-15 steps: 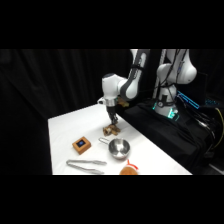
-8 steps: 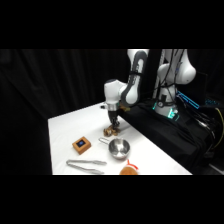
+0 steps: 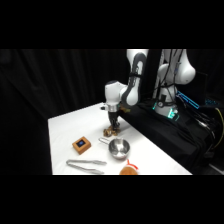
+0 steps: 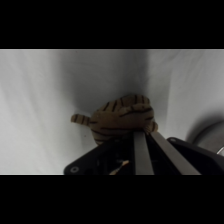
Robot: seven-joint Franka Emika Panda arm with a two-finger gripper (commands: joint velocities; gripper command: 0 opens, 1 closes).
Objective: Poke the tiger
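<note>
Side view: arm reaches down from upper right, gripper pointing straight down on the tiger, tips at or just touching its top. That posture fits a poke, not a pick. Tiger sits mid-counter, just at 11 o'clock of the steel bowl. Wooden block with blue centre lies at 8 o'clock of the tiger, apart. Tongs lie near the front edge, orange object at 6 o'clock of the bowl. None of them blocks the approach.

Wrist view: tiger fills the centre, right ahead of the fingers, which look pressed together into one narrow tip. Closed like that, they would serve as a single prod. Tip appears to touch the tiger's near flank; contact is likely but can't be confirmed. Tiger is tan-brown, lumpy, dark stripes across its back, a small limb or tail sticking out at 9 o'clock. Bowl rim shows at 3 o'clock.
</note>
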